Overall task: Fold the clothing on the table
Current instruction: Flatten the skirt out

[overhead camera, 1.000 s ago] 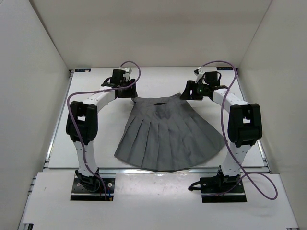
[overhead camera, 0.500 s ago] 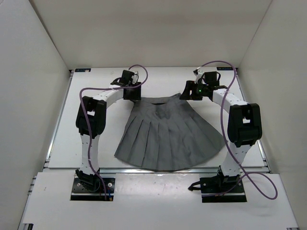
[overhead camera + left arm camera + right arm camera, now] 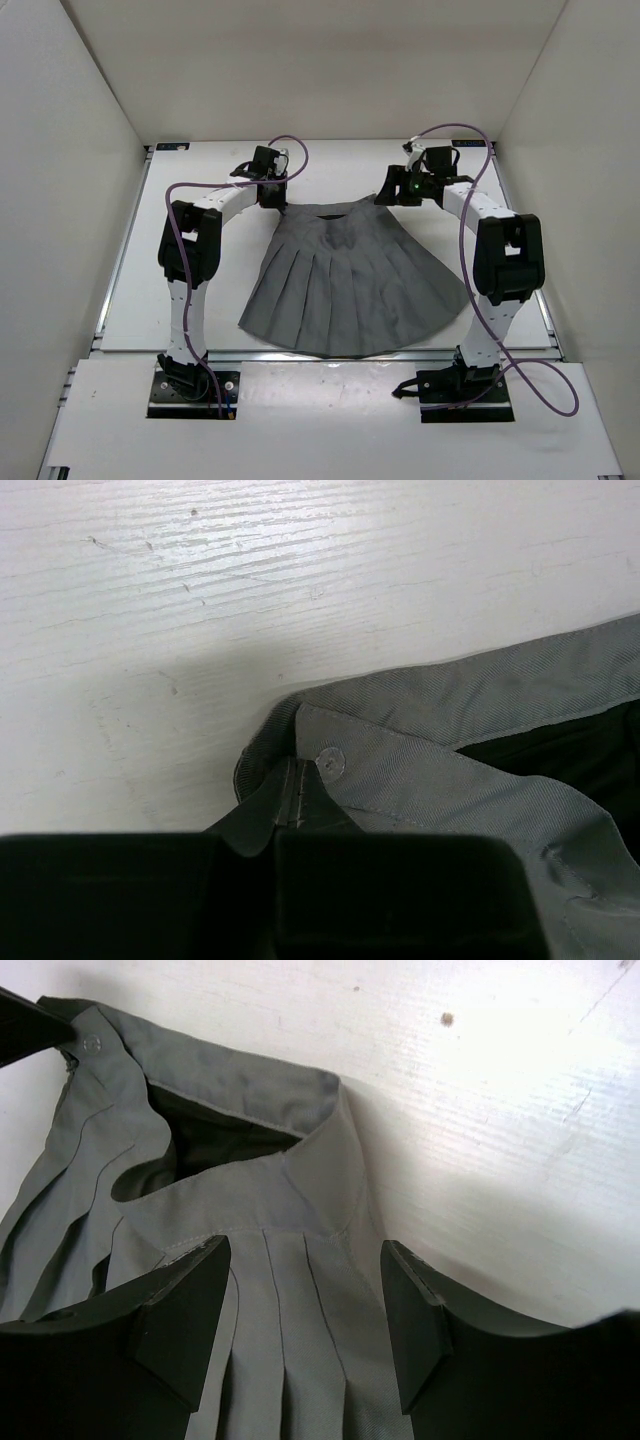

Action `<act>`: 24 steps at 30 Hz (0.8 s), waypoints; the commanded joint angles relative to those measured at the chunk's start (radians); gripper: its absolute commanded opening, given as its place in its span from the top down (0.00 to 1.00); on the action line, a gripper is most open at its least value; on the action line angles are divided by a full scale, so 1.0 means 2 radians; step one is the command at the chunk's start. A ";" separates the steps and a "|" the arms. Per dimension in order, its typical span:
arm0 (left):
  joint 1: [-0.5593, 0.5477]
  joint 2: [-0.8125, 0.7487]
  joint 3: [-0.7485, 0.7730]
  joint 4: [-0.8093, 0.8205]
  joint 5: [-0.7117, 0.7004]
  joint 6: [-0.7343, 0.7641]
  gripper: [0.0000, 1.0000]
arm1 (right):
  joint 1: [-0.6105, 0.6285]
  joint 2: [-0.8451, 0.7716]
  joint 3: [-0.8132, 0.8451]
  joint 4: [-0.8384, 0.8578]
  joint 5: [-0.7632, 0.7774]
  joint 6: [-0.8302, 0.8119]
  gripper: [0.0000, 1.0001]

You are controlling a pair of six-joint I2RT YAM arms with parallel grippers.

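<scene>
The clothing (image 3: 350, 280), a dark grey pleated skirt, lies fanned out on the white table (image 3: 190, 290) with its waistband at the far side. My left gripper (image 3: 277, 201) is down at the waistband's left corner. In the left wrist view its fingertips (image 3: 287, 780) are pressed together on that corner of the clothing (image 3: 420, 770), beside a small clear button (image 3: 329, 762). My right gripper (image 3: 386, 196) is at the waistband's right end. It (image 3: 300, 1310) stands open, its two fingers astride the pleats of the clothing (image 3: 280, 1290) just below the waistband.
White walls enclose the table on three sides. Thin metal rails (image 3: 112, 290) run along its edges. Purple cables (image 3: 285, 150) loop above both wrists. Both arm bases (image 3: 190, 385) are bolted at the near edge.
My left arm came down to the waistband's left corner, then its jaws closed there. The right arm barely moved and stays open. The skirt lies as before.
</scene>
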 commanded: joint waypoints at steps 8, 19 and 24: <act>0.010 -0.026 -0.017 0.023 0.045 -0.004 1.00 | -0.002 0.048 0.076 -0.013 -0.018 -0.045 0.46; 0.019 -0.064 -0.053 0.043 0.069 -0.010 1.00 | 0.018 0.096 0.115 -0.035 -0.034 -0.070 0.87; 0.033 -0.116 -0.116 0.069 0.080 -0.013 1.00 | -0.001 0.043 0.062 0.016 -0.067 -0.028 1.00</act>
